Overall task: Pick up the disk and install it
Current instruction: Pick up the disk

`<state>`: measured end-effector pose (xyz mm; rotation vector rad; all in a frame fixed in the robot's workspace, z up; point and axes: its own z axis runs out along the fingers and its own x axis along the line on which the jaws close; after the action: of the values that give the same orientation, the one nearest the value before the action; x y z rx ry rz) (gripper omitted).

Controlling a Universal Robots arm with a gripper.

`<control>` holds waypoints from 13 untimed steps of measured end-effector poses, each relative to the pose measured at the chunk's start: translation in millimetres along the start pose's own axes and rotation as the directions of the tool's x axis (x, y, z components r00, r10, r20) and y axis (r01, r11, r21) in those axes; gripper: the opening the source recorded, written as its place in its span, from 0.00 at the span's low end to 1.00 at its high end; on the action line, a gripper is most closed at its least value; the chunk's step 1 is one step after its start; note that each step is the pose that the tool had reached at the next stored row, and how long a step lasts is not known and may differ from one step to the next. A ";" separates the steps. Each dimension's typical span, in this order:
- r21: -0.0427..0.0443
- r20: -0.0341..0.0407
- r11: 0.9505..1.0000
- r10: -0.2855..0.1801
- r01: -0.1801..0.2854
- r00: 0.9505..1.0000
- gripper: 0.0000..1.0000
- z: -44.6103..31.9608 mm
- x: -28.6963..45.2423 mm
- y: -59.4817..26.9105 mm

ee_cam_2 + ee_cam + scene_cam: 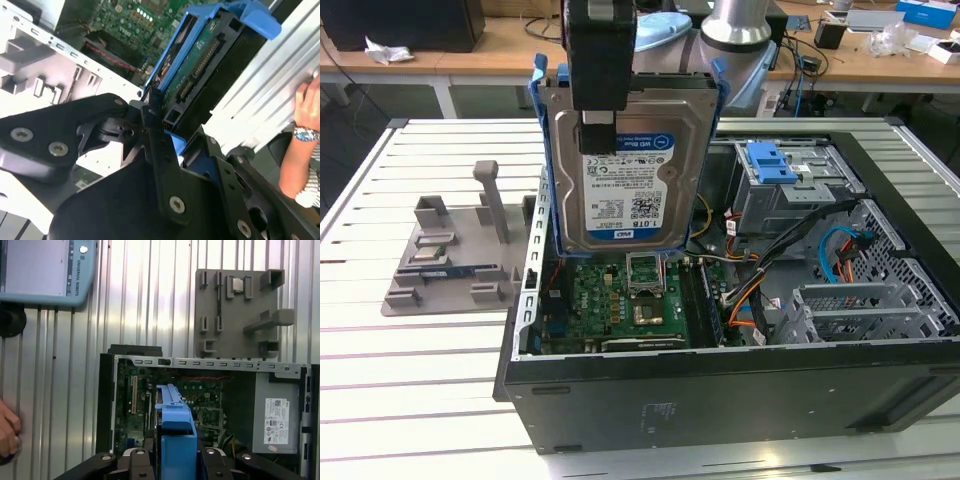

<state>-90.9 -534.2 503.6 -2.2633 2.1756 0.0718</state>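
my claw (599, 125) is clamped narrow on the top edge of the disk (630, 185), which hangs upright in the air over the motherboard (610, 300) inside the computer case (720, 385). if that thin-edge hold slips or the disk tilts, i judge it could drop onto the board or snag the case wall.

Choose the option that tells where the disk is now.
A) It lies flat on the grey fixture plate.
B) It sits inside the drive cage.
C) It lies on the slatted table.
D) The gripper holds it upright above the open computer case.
D: in the exterior view the gripper is shut on the top edge of the disk, which hangs upright over the open computer case.
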 end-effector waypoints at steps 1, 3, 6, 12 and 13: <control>-0.001 0.000 1.000 0.000 0.000 1.000 0.37 -0.1 0.4 -4.2; -0.002 0.000 1.000 0.000 0.000 1.000 0.37 0.1 1.2 -14.2; -0.003 0.000 1.000 0.000 0.000 1.000 0.37 0.4 2.1 -26.0; -0.005 0.000 1.000 0.000 0.000 1.000 0.37 -0.1 3.6 -60.6; -0.005 0.000 1.000 0.000 0.000 1.000 0.37 -0.4 4.0 -70.2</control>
<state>-20.6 -535.3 501.7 -2.2659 2.1781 0.0773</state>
